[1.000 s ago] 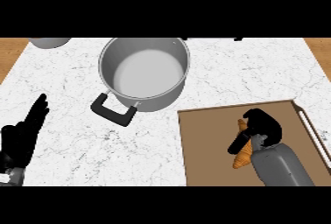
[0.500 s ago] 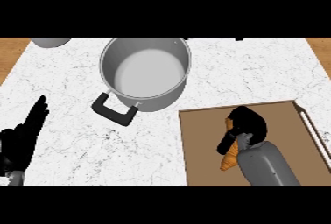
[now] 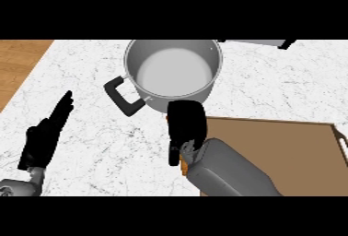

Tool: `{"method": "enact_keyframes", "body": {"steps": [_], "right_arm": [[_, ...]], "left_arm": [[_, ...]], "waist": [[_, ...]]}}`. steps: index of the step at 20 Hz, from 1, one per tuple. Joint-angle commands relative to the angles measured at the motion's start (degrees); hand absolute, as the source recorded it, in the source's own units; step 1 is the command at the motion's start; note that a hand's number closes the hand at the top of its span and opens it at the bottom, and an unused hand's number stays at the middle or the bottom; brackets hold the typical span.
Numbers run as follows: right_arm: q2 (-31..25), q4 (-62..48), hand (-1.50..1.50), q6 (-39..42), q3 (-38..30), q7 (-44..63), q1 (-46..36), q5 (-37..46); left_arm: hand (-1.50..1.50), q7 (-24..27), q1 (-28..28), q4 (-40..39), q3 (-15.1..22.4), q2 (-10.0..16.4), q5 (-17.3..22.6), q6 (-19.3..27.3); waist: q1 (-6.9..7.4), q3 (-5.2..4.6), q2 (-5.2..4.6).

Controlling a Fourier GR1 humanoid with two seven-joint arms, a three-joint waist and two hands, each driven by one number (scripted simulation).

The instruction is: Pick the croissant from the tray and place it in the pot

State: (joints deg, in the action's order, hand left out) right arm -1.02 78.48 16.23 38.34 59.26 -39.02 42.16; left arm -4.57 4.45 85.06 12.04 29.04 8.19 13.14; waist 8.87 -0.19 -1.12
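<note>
Clearly, the right hand (image 3: 185, 123) was seen clenched around the croissant (image 3: 183, 166), with its black fingers curled downward over the pastry. Most of the croissant was hidden by the hand and wrist. Only a narrow orange-brown strip was shown beneath the palm, against the upper end of the grey right forearm (image 3: 228, 171). The croissant was thus found in the hand's grasp, not in the pot (image 3: 174, 69).

The hand and its load were placed just outside the far left corner of the brown tray (image 3: 285, 147), and were seen against the white marble counter (image 3: 95, 152) rather than against the tray's floor. The fingertips were brought close to the pot's near wall, just below its rim. Whether they touched it could not be told.

The pot was set upright near the top middle of the view, its pale grey inside laid open to the camera. Its black handle (image 3: 124, 95) was turned out toward the lower left.

The left hand (image 3: 46, 136) was kept released at the left of the view, fingers straight and pointed up and away, resting well apart from the pot and the tray. A strip of wooden surface (image 3: 20, 60) was shown beyond the counter's left edge. Part of another grey object (image 3: 255, 42) was cut off at the top right.
</note>
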Motion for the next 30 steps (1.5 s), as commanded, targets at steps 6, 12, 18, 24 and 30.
{"method": "enact_keyframes", "body": {"steps": [6, 12, 18, 24, 30], "right_arm": [[1.0, -3.7, 1.5, -10.0, 7.1, 12.1, -23.4, 8.3], [1.0, -6.9, 1.5, -17.4, 3.7, 16.0, -31.9, 7.3], [1.0, -11.6, 1.5, -25.8, 3.0, 17.2, -35.6, 7.9], [1.0, -19.5, 1.5, -31.5, 0.1, 12.6, -39.8, 6.8], [1.0, -31.0, 1.5, -36.8, -2.3, 6.4, -44.1, 3.5]], "left_arm": [[0.0, -1.0, 2.2, -2.4, 0.0, 0.1, -0.7, -0.5], [0.0, -2.6, 3.6, -1.8, 0.6, -1.5, -1.3, 0.8], [0.0, -1.0, 2.4, -3.7, -0.6, -1.3, -1.1, 0.5], [0.0, -0.6, 1.6, -2.6, -1.0, -1.6, -1.9, 1.6], [0.0, -0.5, 2.3, -3.3, -2.1, -0.6, -1.5, -0.1]], "waist": [[-0.53, -0.18, 1.09], [-0.77, -0.04, 0.79], [-1.79, -0.06, 0.45], [-3.23, 0.03, 0.43], [-2.45, -0.07, -0.24]]}}
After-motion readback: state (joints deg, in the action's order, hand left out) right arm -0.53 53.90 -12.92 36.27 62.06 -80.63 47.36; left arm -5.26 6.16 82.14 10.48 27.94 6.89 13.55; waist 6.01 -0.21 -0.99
